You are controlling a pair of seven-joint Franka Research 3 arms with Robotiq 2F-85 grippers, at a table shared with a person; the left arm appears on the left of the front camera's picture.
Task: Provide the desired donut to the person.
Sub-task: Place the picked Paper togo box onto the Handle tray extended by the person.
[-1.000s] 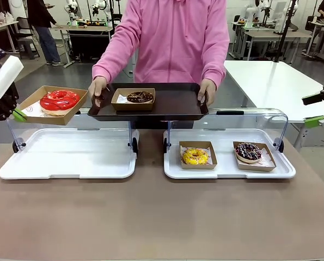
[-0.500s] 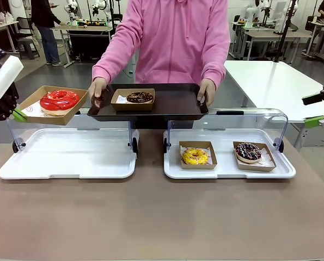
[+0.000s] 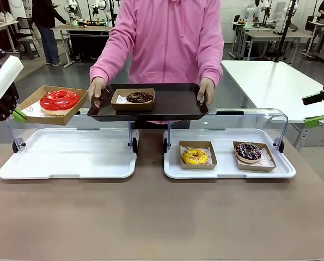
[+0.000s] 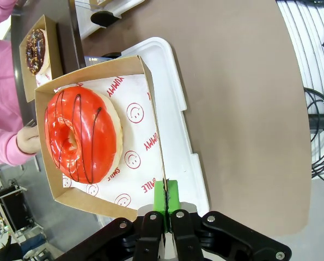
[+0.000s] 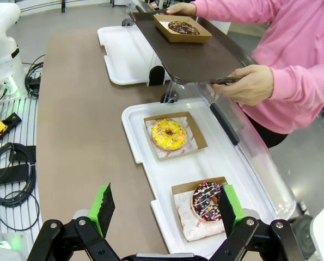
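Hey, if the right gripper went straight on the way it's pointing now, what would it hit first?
Probably the white tray, at or near the boxed sprinkled donut. The right gripper is open and looks down at that tray. Depth is unclear, so the exact spot is a guess.

Bright, even overhead light, soft shadows; wrist views bend at the edges.

The brown table (image 3: 162, 217) is occupied by two things laid directly on it: a left white tray (image 3: 67, 157) and a right white tray (image 3: 224, 155), set side by side, slightly apart.
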